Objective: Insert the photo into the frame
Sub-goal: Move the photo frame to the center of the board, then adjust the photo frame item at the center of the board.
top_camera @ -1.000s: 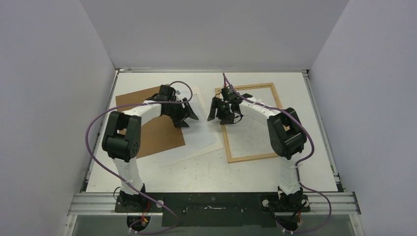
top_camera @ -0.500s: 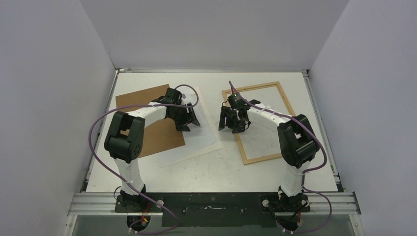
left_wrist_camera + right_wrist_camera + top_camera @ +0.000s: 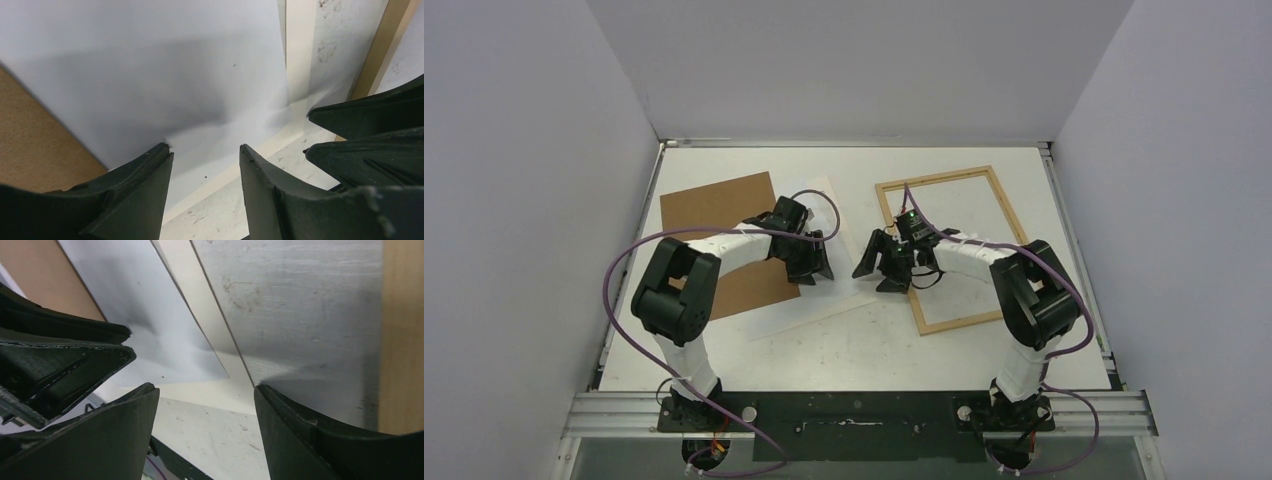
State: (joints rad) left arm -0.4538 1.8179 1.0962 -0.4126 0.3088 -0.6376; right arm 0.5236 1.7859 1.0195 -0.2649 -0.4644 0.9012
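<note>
The photo (image 3: 165, 65) lies flat with its plain white side up, partly under a brown backing board (image 3: 35, 145); it also shows in the top view (image 3: 809, 300) and the right wrist view (image 3: 165, 340). My left gripper (image 3: 205, 150) hangs open just over the photo's near right edge, nothing between its fingers. My right gripper (image 3: 204, 389) faces it from the right, open and empty, over the table beside the photo's corner. The light wooden frame (image 3: 934, 177) lies flat to the right; its left strip (image 3: 402, 330) runs beside the right gripper.
A cream sheet (image 3: 295, 60) sticks out from under the photo along its right edge. The brown board (image 3: 719, 205) covers the table's left part. Both grippers' fingers stand close together, left (image 3: 816, 272) and right (image 3: 877, 275). Grey walls enclose the table.
The frame has slid right and turned a little. Both grippers have moved toward the table's near side, at the photo's right corner. The left jaws have narrowed somewhat.
</note>
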